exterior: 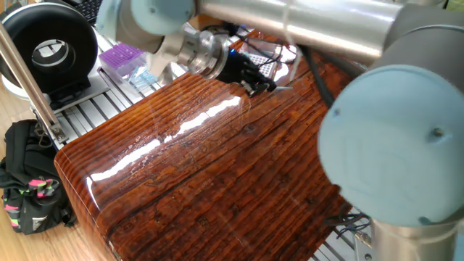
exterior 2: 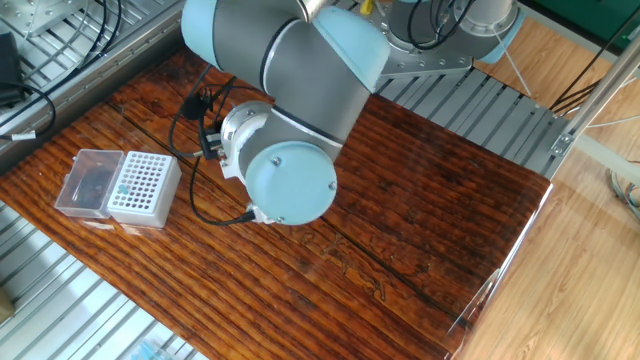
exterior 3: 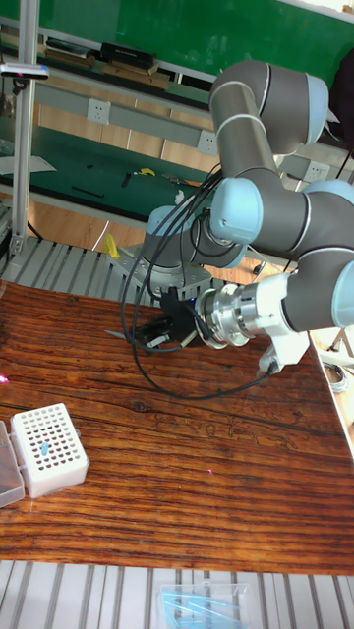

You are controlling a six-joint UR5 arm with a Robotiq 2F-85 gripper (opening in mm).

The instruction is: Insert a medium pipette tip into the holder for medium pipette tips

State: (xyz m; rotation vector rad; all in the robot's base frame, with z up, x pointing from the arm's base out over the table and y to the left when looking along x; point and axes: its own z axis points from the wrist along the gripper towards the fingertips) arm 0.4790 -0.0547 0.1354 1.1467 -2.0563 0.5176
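My gripper [exterior 3: 147, 335] is black and hangs low over the wooden table [exterior 3: 197, 491], held sideways. It is shut on the medium pipette tip [exterior 3: 116, 335], a thin pale sliver poking out past the fingertips; the same tip [exterior: 281, 88] shows in one fixed view beyond the gripper [exterior: 267, 85]. The holder for medium pipette tips [exterior 3: 47, 448] is a white box with a hole grid, standing near the table's left front, well apart from the gripper, with its clear lid [exterior 2: 88, 182] beside it. In the other fixed view the holder [exterior 2: 142, 187] lies left of the arm's wrist, which hides the fingers.
A purple tip rack [exterior: 123, 56] sits on the metal rails off the table's far side. A black round device [exterior: 51, 47] and a dark backpack [exterior: 29, 188] lie beyond the table's edge. A clear bag [exterior 3: 202, 600] rests on the rails in front.
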